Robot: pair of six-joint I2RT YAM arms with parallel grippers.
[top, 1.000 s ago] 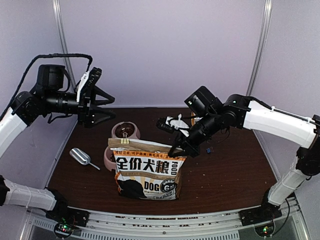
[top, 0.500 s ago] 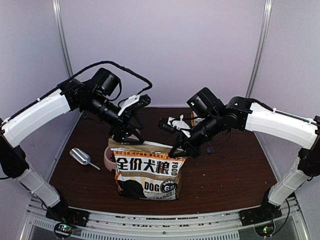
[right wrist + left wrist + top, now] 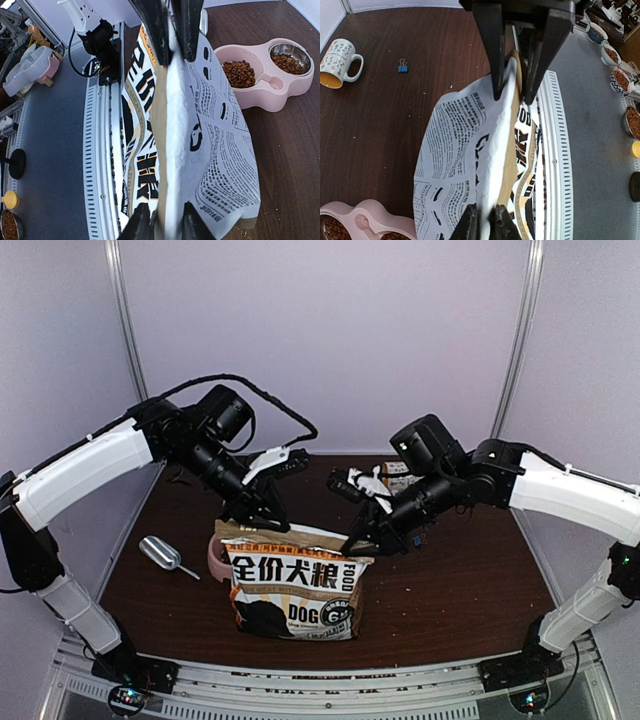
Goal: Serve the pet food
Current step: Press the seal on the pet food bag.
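We count two grippers, both at the one bag (image 3: 292, 585). It stands upright near the middle of the table (image 3: 450, 590), its printed face toward the arm bases. The left gripper (image 3: 485, 217) is near the middle of the bag's top edge, its two fingers drawn nearly together with that edge pinched between them. The right gripper (image 3: 165, 215) is at the right end of the same edge. Its two fingers stand a little apart, one on each side of the fold, and we cannot tell whether they pinch it or merely flank it. Neither gripper has anything else.

The kibble (image 3: 240, 73) we can see on the table lies in one pink bowl (image 3: 272, 101) with two wells, each holding a small heap of brown pellets. The bowl sits on the table just behind the bag's left end, and the top view hides most of it. The bag's mouth is pressed flat, so we see no kibble inside.

One scoop (image 3: 160, 553) lies left of the bag, near the bowl but apart from both. One mug (image 3: 337, 61) and one blue clip (image 3: 402, 65) sit near each other, not touching, toward the back right.
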